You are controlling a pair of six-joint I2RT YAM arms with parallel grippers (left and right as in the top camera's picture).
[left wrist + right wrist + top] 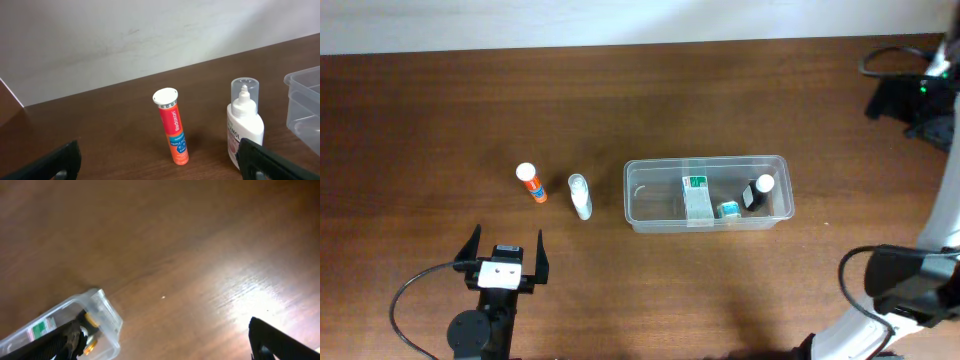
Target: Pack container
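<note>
Dark brown wood-grain table, smooth with a dull sheen, glare-bright in the right wrist view. Right of centre on it, the container: clear thin plastic, rectangular, rounded corners, raised rim, long side left to right. Holds three things: a flat green-and-white carton lying across the middle, a small teal-and-white item just beside it, too small to make out, and a dark bottle with a round white cap near the right end.

Left of the container, apart from it, two more things standing on bare wood. Nearest, a squat white plastic bottle with a pointed nozzle under a see-through cylindrical cap and a pale pink printed label. Further left, a slim orange tube, cylindrical, glossy, topped by a white ribbed cap, with a teal panel low on its side. Not touching each other.

Left gripper near the table's front edge, in front of the tube and the bottle, well short of both: black matte fingers spread wide, gripping nothing. Right gripper over bare wood: black fingers at the two lower corners of its wrist view, likewise wide apart and empty, one rounded corner of the container showing beside the finger at lower left.

Plain white wall behind the table.
</note>
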